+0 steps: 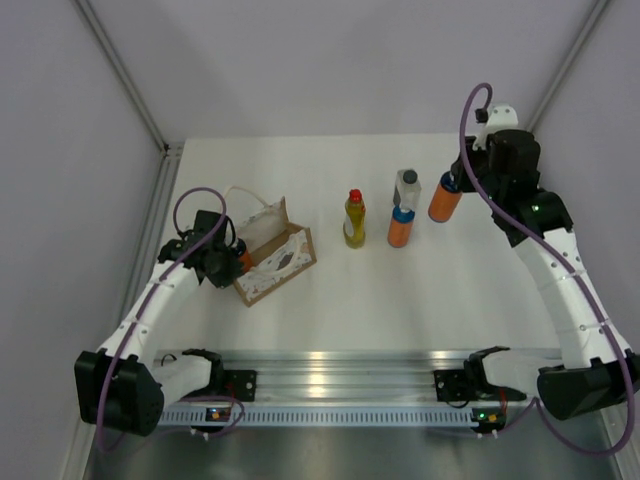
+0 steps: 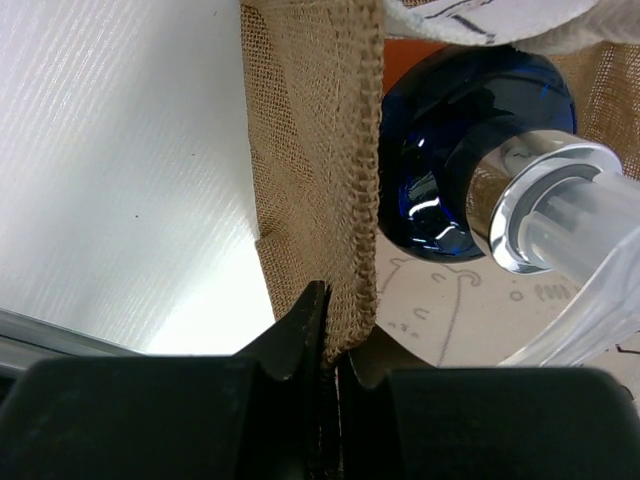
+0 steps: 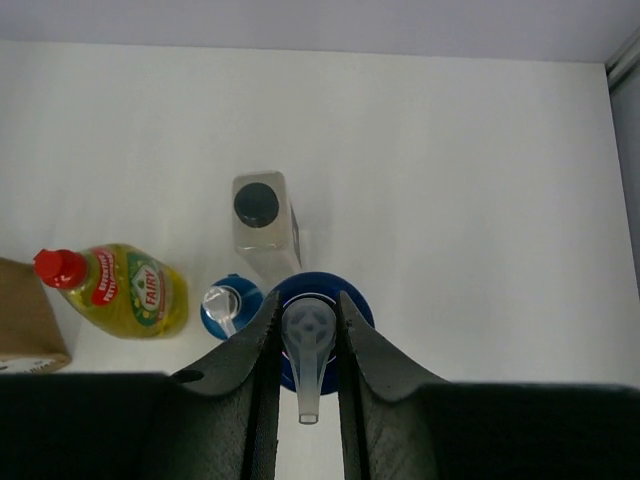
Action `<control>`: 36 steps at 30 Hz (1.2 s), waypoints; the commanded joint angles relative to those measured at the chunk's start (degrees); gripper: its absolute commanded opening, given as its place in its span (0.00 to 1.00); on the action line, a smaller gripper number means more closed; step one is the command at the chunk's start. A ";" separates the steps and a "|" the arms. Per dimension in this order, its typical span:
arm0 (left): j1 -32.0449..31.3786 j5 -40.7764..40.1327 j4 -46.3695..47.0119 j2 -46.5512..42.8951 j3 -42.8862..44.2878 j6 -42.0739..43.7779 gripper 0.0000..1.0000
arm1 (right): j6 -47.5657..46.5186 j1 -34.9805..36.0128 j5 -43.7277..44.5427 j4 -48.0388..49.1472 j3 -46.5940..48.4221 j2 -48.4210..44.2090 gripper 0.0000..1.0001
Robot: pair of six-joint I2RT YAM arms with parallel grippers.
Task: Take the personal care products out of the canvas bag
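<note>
The canvas bag (image 1: 275, 257) stands at the left of the table, and my left gripper (image 1: 232, 262) is shut on its left edge. In the left wrist view the jaws (image 2: 336, 335) pinch the woven brown rim (image 2: 320, 150); inside sits a bottle with a blue cap and clear pump (image 2: 470, 150). My right gripper (image 1: 458, 180) is shut on the pump head of an orange, blue-capped bottle (image 1: 444, 200) (image 3: 312, 335) at the back right. On the table stand a yellow bottle with red cap (image 1: 354, 220) (image 3: 125, 290), a clear bottle with grey cap (image 1: 407, 187) (image 3: 262, 215) and another orange bottle with blue cap (image 1: 400, 228) (image 3: 228, 306).
White walls enclose the table (image 1: 330, 300) at the back and both sides. A metal rail (image 1: 330, 375) with the arm bases runs along the near edge. The bag's white loop handle (image 1: 245, 192) sticks out behind it.
</note>
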 commanded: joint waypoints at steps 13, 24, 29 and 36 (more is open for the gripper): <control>0.10 2.02 1.02 0.52 2.63 0.09 0.11 | -0.05 -6.50 -3.00 23.45 -9.42 5.46 0.00; 0.10 1.93 1.02 0.00 2.36 0.00 0.11 | -0.14 -7.12 -2.21 28.64 -12.77 12.06 0.00; 0.10 2.02 1.02 -0.09 2.71 0.18 0.11 | -0.40 -7.29 -1.69 28.64 -13.64 14.08 0.00; 0.10 1.93 1.02 0.17 2.72 0.09 0.11 | -0.14 -7.29 -1.34 28.73 -15.93 14.17 0.30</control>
